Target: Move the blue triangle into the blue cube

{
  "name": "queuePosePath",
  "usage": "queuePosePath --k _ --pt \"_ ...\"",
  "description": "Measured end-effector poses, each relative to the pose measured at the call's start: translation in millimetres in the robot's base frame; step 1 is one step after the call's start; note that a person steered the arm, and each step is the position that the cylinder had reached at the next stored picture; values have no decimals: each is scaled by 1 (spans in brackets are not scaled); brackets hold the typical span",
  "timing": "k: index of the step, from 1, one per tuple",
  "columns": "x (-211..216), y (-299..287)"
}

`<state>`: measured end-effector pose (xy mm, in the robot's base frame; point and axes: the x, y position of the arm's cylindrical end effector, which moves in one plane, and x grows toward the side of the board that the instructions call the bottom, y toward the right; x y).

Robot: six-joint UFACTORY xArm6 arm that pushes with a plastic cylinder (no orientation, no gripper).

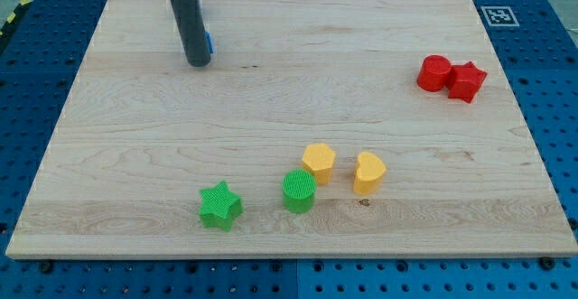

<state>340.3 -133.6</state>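
my tip (198,63) is set near the board's (289,91) top-left corner, hiding all but a blue sliver (208,40); no gripping parts exist; completion cannot be judged.

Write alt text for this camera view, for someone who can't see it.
A dark rod stands at a wooden board's top left, my tip almost hiding a blue block. Two touching red blocks sit at right; two yellow blocks, a green cylinder and green star lie near the bottom.

blue block (208,41), mostly hidden behind rod, view's top left
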Motion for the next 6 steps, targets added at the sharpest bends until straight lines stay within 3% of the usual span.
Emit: queuePosePath --k 6 --pt "-61 -20"
